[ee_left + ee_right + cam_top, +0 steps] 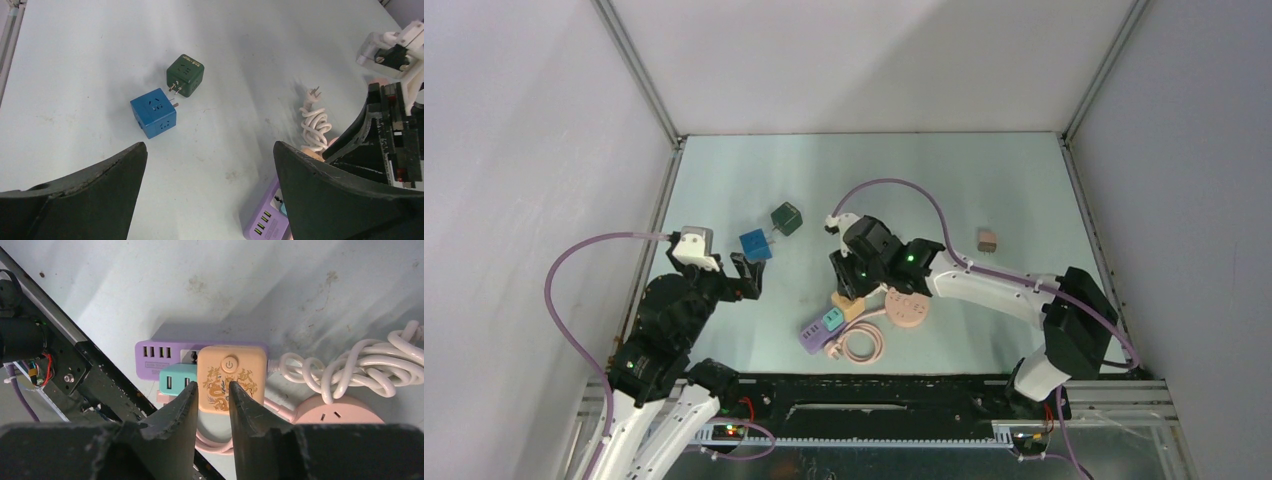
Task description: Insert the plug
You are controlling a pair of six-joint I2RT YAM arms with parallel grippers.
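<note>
Plug (231,371): peach cube, round power button, gold dragon print. Sits on the purple power strip (160,352), near centre of the surface (300,290). Right gripper (212,385) over it, slim gap, nothing pinched. Left gripper (210,147) spread wide, empty.

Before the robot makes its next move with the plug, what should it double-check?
1. Is the peach cube adapter sitting on the purple power strip: ok.
2. Is that adapter pushed fully home: cannot tell.
3. Is the right gripper over the adapter: ok.
4. Are its fingers touching the adapter: cannot tell.
5. Is the left gripper open and empty: ok.
6. Do the blue cube and green cube lie apart from the strip: ok.
</note>
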